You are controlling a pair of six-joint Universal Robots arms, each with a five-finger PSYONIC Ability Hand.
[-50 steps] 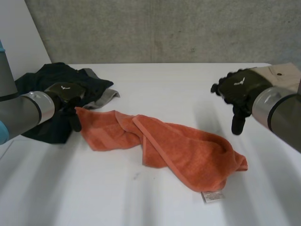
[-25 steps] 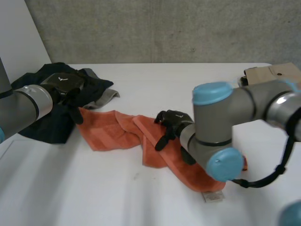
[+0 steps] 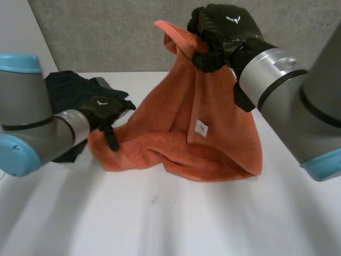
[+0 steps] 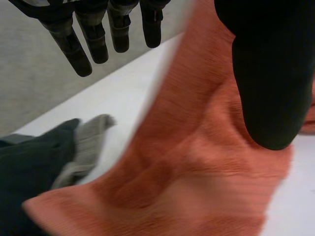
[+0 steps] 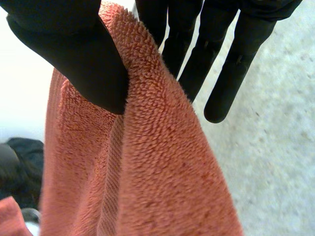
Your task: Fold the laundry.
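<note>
Holding orange towel (image 3: 176, 133) by 1 corner, pinched in right hand (image 3: 226, 26), high above table (image 3: 160, 224); lower edge resting on it. Left hand (image 3: 104, 109) relaxed, fingers straight, at that edge (beside dark clothes (image 3: 66, 85)). Best to catch a 2nd corner, then stretch flat.

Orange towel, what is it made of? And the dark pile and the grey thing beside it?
The orange towel looks like terry cloth, probably cotton: matte, with tiny fuzzy loops all over and a flat woven band near its edge. The dark pile seems a smoother, matte fabric; which kind I cannot tell. The grey piece shows fine ribs, so likely a knit.
</note>
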